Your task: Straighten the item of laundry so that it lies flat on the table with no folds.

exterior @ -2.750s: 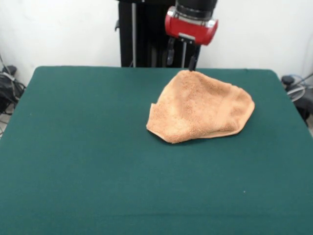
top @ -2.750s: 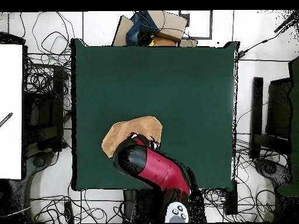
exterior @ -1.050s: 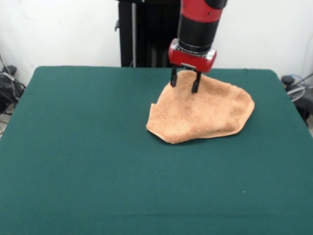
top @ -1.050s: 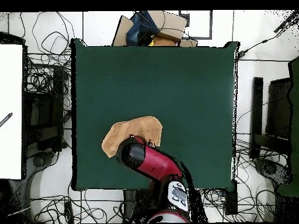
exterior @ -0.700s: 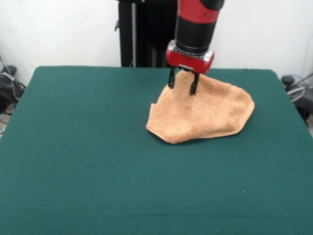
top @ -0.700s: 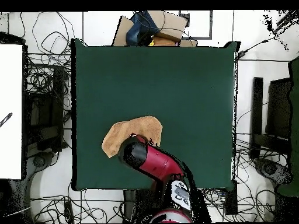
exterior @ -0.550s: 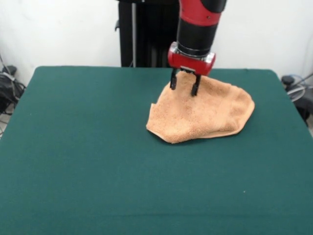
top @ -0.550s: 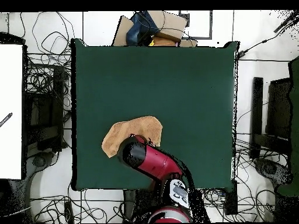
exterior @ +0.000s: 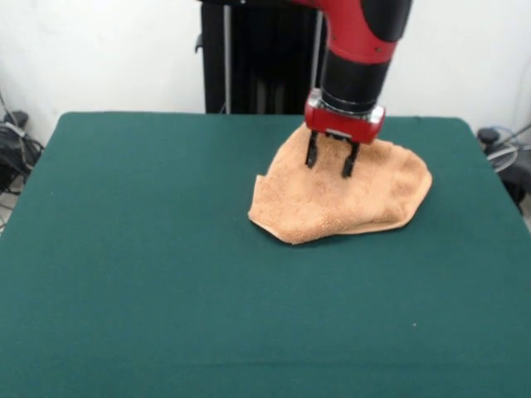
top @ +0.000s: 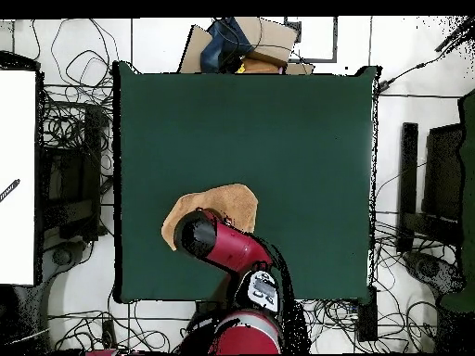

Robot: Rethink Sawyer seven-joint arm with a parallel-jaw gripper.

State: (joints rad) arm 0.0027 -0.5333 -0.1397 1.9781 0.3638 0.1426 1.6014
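The item of laundry (exterior: 332, 197), a light orange-tan terry towel, lies bunched and folded over itself on the far right part of the dark green table (exterior: 149, 274). My gripper (exterior: 328, 163) hangs just over the towel's upper middle, open, with both black fingers spread and nothing between them. In the overhead view the red arm covers much of the towel (top: 232, 202) near the table's (top: 278, 139) lower left, and the gripper itself is hidden under the arm.
A black pedestal column (exterior: 249, 58) rises behind the table's far edge. Cables and dark equipment (top: 70, 139) surround the table on the floor, with cardboard boxes (top: 241, 42) beyond one edge and a white surface (top: 17, 176) at the left.
The gripper has come down from above the towel's far corner and moved right and toward the camera over the towel. The towel has kept its shape.
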